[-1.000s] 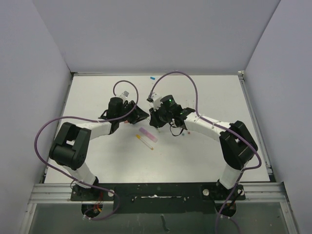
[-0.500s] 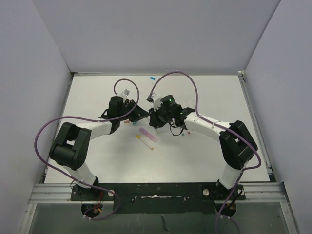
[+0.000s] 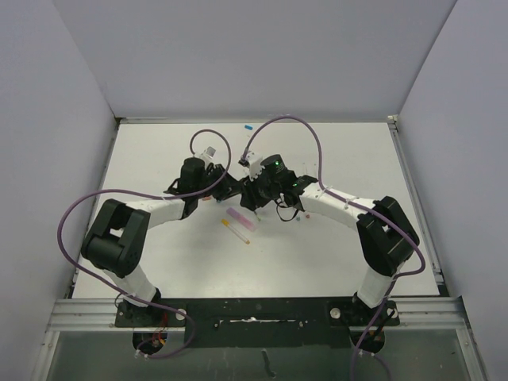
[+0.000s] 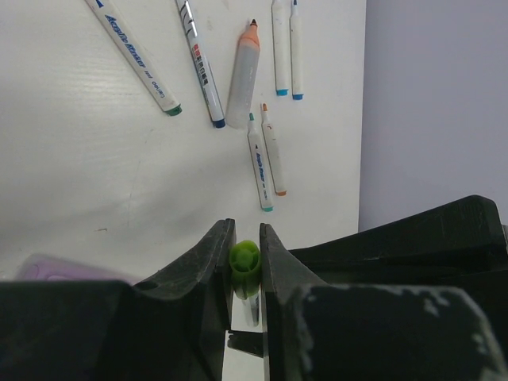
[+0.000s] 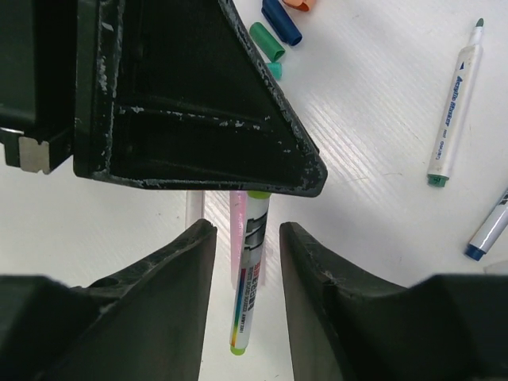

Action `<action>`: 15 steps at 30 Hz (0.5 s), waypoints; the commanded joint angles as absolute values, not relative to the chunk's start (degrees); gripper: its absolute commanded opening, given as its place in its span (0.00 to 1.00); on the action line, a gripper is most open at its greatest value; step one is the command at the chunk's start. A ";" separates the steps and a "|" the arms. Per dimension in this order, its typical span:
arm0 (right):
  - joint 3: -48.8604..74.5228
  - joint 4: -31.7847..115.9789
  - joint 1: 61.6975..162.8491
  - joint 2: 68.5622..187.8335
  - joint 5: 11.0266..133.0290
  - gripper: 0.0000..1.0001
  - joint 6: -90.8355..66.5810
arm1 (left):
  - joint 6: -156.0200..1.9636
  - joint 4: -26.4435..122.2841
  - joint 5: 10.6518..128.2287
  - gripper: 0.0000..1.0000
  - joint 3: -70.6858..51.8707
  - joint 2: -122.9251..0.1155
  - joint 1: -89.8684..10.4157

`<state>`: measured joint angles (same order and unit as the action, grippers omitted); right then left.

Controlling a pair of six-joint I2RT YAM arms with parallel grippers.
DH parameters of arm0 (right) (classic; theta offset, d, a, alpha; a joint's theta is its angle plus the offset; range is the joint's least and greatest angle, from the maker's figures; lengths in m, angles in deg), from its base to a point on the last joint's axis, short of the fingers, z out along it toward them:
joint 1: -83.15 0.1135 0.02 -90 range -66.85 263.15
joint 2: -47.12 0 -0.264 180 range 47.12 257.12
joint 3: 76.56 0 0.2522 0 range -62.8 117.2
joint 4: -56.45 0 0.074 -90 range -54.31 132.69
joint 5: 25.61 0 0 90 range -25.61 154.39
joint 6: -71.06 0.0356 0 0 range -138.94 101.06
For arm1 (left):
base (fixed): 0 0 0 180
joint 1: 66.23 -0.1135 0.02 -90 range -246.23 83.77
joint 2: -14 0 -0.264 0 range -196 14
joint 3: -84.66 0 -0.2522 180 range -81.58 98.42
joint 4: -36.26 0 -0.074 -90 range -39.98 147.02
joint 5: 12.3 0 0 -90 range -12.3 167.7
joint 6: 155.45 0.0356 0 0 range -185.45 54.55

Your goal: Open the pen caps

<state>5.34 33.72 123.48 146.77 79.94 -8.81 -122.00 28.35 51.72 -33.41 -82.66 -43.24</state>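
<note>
We see both arms reaching inward from the near edge. The left arm (image 3: 159, 208) and the right arm (image 3: 341, 202) are bent so that their wrists meet nose to nose over the middle of the counter (image 3: 357, 151), slightly nearer the far edge.

The left fingers (image 4: 222, 250) are clamped on the lime-green cap (image 4: 244, 256) of a white pen (image 5: 248, 290), whose barrel runs out toward the right wrist. The cap sits against the barrel with no gap that we can make out. The right fingers (image 5: 208, 238) stand apart, 1 on each side of that barrel, with space showing on both sides, so they grip nothing.

Below the pen lies the lilac-pink highlighter (image 5: 236, 230), with a thin yellow-ended pen (image 3: 235, 231) just beside it toward the near edge.

Beside the left wrist's black housing, which hides most of the held cap from the right wrist view, 4 loose caps lie close together: orange (image 5: 300, 4), dark blue (image 5: 282, 22), green (image 5: 267, 41) and teal (image 5: 275, 70).

Ahead of the left fingers 7 more pens lie on the counter:
- a green-ended marker (image 4: 135, 55)
- a blue-ended marker (image 4: 198, 63)
- a salmon-orange highlighter (image 4: 242, 75)
- 2 light-blue-ended pens (image 4: 279, 48)
- a teal pen (image 4: 258, 163)
- an orange pen (image 4: 274, 151)

1 small blue cap (image 3: 248, 125) lies at the far edge.
</note>
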 commanded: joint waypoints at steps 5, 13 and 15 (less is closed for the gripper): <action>7.47 37.38 123.67 146.42 80.64 0.26 -8.02 | -121.35 25.24 51.25 0.00 -30.70 -81.80 -42.25; 6.72 37.54 123.29 146.43 81.08 0.00 -7.77 | -121.28 25.68 51.63 0.00 -29.97 -81.13 -42.40; 6.06 37.20 123.15 146.08 81.24 0.00 -7.81 | -121.06 26.60 52.17 0.00 -29.09 -81.14 -43.04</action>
